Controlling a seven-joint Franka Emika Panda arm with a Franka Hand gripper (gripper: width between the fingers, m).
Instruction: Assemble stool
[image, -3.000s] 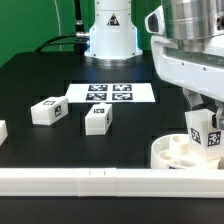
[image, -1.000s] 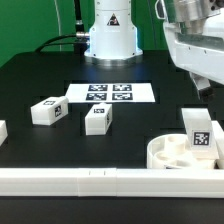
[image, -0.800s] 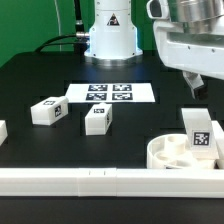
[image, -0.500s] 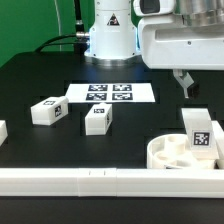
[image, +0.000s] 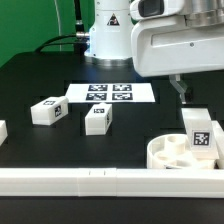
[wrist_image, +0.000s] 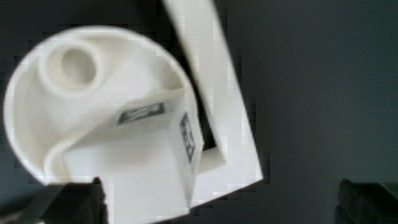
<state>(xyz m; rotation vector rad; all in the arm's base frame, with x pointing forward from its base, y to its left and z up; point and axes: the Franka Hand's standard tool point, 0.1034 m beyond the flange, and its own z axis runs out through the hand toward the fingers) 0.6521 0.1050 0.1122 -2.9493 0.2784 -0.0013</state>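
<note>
The round white seat (image: 165, 152) lies at the exterior view's lower right, against the front rail. One tagged leg (image: 200, 133) stands upright in a socket of the seat. My gripper (image: 183, 92) hangs above and behind the seat, open and holding nothing. Only one of its dark fingers (image: 181, 87) shows in the exterior view. Two loose legs (image: 47, 111) (image: 98, 119) lie on the black table further left. In the wrist view the seat (wrist_image: 68, 95) and the standing leg (wrist_image: 157, 140) are below my open gripper (wrist_image: 217, 206), with the fingertips (wrist_image: 63, 205) at the picture's corners.
The marker board (image: 110, 93) lies flat in front of the robot base (image: 108, 35). A long white rail (image: 80, 181) runs along the table's front edge and shows in the wrist view (wrist_image: 222, 100) beside the seat. Another white piece (image: 2, 130) pokes in at the exterior view's far left.
Three seconds ago my gripper was down at the leg in the seat. It has since let go, risen, and over the last second slid toward the exterior view's left, staying open.
</note>
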